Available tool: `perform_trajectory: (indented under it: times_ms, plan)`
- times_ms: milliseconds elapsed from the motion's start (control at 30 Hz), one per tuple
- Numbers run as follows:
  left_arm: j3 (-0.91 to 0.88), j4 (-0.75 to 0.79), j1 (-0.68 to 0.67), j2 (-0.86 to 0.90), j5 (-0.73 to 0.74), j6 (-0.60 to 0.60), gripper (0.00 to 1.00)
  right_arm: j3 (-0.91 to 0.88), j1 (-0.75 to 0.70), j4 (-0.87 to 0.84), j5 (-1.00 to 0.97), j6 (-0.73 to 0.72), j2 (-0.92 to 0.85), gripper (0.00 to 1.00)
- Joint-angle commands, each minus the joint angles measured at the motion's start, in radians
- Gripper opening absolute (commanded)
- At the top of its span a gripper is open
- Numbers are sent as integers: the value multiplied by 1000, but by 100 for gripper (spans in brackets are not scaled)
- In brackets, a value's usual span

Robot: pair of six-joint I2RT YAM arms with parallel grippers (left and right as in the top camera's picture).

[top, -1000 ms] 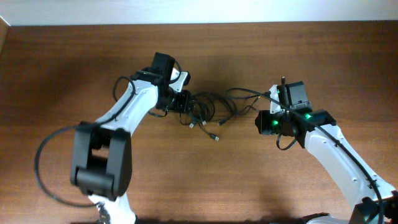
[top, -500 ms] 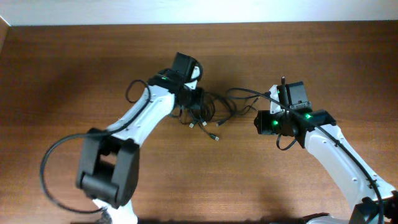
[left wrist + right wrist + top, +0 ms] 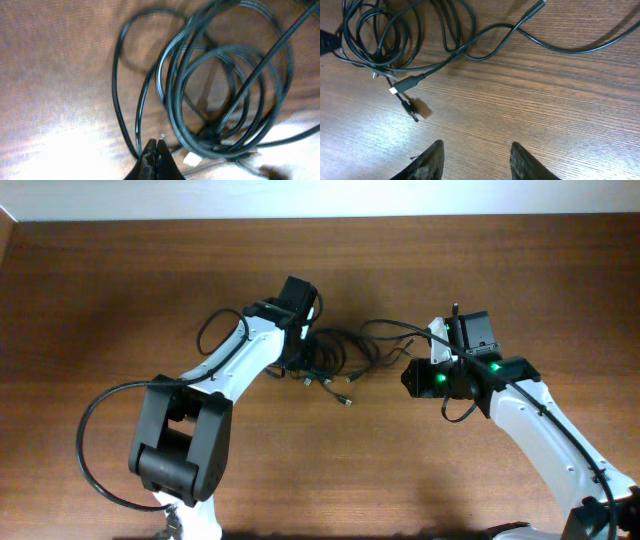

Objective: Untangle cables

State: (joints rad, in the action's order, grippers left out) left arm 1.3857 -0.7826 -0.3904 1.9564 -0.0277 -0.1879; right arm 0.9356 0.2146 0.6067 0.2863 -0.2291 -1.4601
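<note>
The cables [image 3: 338, 356] lie in a tangled bundle of thin black loops at the table's middle, with plug ends trailing toward the front [image 3: 346, 399]. My left gripper [image 3: 302, 352] is at the bundle's left edge. In the left wrist view its jaws [image 3: 157, 146] are shut, tips next to a cable strand, with the loops [image 3: 220, 95] just ahead; nothing shows between the jaws. My right gripper [image 3: 408, 376] is right of the bundle. In the right wrist view it is open and empty [image 3: 475, 152] above bare wood, with the cables [image 3: 405, 40] and a plug [image 3: 402, 89] ahead of it.
One cable strand [image 3: 395, 330] runs from the bundle toward the right arm. The thicker black arm cables loop beside the left arm [image 3: 95, 440]. The wooden table [image 3: 120, 290] ends at a pale wall at the back.
My left arm has turned and shut its gripper at the bundle's left edge. My right gripper has shifted slightly left toward the cables.
</note>
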Motion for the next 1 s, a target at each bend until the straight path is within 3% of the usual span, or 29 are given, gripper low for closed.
perform_trajectory:
  times_ms: [0, 167, 367, 533, 700, 733, 800, 867, 900, 967]
  plan:
    - [3, -42, 7, 7, 77, 3, 0, 18, 2, 3, 24, 3, -6, 43]
    - [2, -80, 7, 23, 31, 2, 0, 18, 2, 0, 24, -35, -6, 43]
    - [3, -91, 9, 29, -117, 1, 11, 18, 2, 0, 24, -42, -6, 43]
    - [43, -89, 17, 27, -93, -11, 22, 18, 5, -17, 26, -42, -6, 43]
    - [87, -95, 90, 26, -59, -130, 18, 18, 39, -63, 71, -42, -6, 44]
    - [87, -97, 117, 26, -6, -134, 15, 18, 51, -73, 85, -42, -6, 44]
    - [85, -111, 177, 26, 94, -134, 0, 18, 82, -105, 101, -42, -6, 51]
    - [85, -118, 222, 26, 161, -133, 0, 18, 112, -130, 103, -42, -11, 50]
    - [83, -118, 245, 26, 195, -132, 0, 18, 129, -153, 103, -42, -14, 49]
    - [82, -112, 284, 26, 244, -96, 0, 19, 169, -222, 106, -62, -28, 19]
